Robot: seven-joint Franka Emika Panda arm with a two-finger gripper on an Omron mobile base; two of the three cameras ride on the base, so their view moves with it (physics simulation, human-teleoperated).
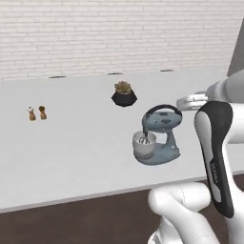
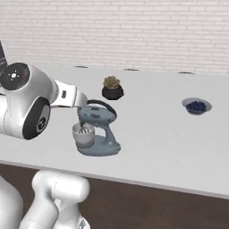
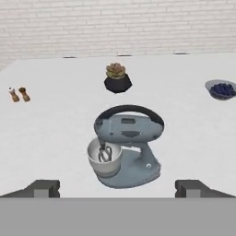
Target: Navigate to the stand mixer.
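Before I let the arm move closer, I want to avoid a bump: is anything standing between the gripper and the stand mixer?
Nothing visible does. In the hand view the stand mixer sits directly ahead of the open gripper on bare counter. The potted plant, shakers and blue bowl all stand beyond it or off to the sides.

A pale whitewashed brick wall (image 1: 119, 33) runs along the far side. Before it spreads a broad, flat white countertop (image 1: 71, 152), its near edge above dark brown fronts (image 2: 170, 210).
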